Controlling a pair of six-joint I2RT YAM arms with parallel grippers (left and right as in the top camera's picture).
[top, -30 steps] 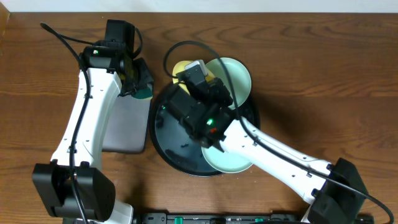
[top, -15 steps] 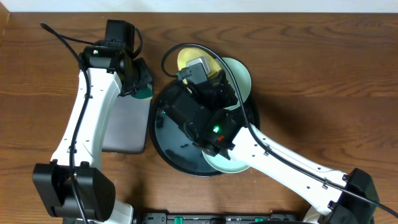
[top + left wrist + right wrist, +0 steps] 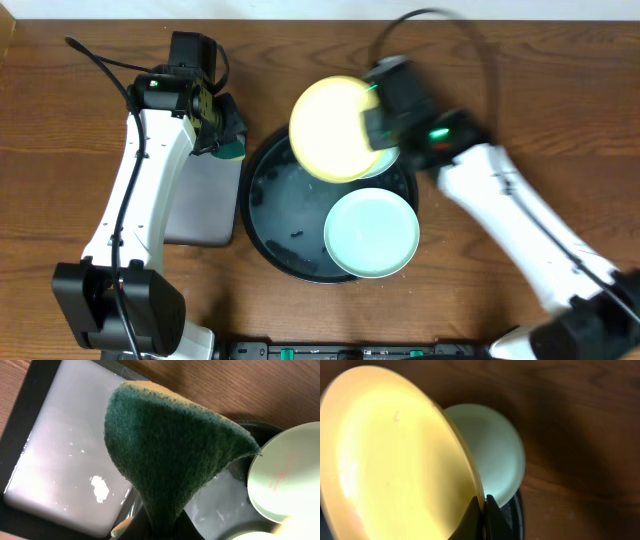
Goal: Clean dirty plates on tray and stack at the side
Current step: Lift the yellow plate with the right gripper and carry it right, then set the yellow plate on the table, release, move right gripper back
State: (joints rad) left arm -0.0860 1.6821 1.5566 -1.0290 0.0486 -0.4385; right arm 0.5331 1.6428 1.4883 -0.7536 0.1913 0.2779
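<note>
- My right gripper [image 3: 481,512] is clenched on the rim of the pale yellow plate [image 3: 333,128]. The wrist view shows both fingers pinched tight over the plate's edge.
- The pale yellow plate is lifted clear and tilted. From overhead it hangs above the far part of the round black tray [image 3: 270,215].
- One mint plate [image 3: 371,233] lies flat inside the tray, in its near right part, apart from both arms.
- A second mint plate [image 3: 495,445] sits below the yellow one at the tray's far right rim. Overhead it is mostly hidden; the right wrist view shows about half of it.
- My left gripper [image 3: 160,527] is clenched on a green sponge [image 3: 170,455], which is folded into a cone and shows a yellow backing along its upper edge.
- The sponge is held in the air above the inner edge of the grey rectangular tray [image 3: 205,205], close to the round tray's left rim.
- The grey rectangular tray lies on the wooden table [image 3: 520,80] just left of the round tray. Its surface shows a wet sheen and a small white fleck.
</note>
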